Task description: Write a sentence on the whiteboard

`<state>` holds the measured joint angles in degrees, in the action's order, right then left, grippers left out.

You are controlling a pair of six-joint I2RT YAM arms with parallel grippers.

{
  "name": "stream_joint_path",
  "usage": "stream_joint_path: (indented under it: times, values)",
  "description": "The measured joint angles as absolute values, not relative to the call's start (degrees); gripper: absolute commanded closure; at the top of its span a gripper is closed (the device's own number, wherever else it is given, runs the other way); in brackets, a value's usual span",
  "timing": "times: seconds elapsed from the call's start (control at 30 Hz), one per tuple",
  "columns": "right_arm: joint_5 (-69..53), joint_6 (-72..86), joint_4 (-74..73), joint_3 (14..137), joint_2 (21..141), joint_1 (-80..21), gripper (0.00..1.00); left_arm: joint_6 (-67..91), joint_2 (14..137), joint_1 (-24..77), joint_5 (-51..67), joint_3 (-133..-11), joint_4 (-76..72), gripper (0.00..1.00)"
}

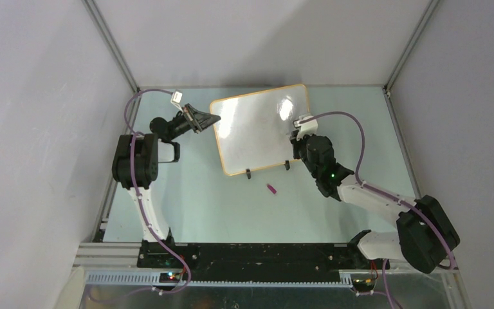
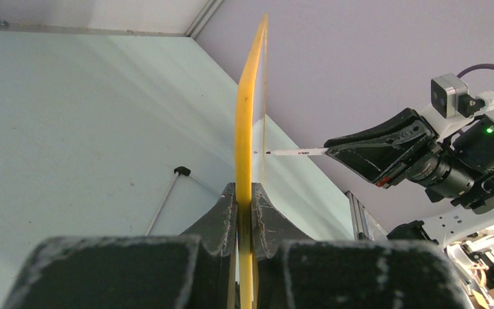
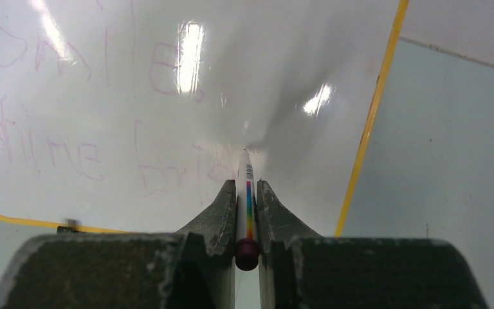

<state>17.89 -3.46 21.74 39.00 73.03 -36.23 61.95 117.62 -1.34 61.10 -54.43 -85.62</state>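
Left arm [image 1: 135, 161] reaching right, right arm [image 1: 373, 196] extended forward (both jaws clamped).

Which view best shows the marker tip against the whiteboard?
Left wrist view: it sees the whiteboard edge-on and the marker side-on in the right hand, tip right at the board's face. The right wrist view looks down the marker, so contact is hard to judge. In the top view the marker is too small to make out.
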Motion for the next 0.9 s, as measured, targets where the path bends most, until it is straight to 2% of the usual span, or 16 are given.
stream_joint_path:
  times: [0.9]
  values:
    - [18.02, -2.94, 21.26, 40.95, 75.33, -35.51, 1.00, 61.95, 117.62, -1.34, 61.04, -54.43, -85.62, 1.00]
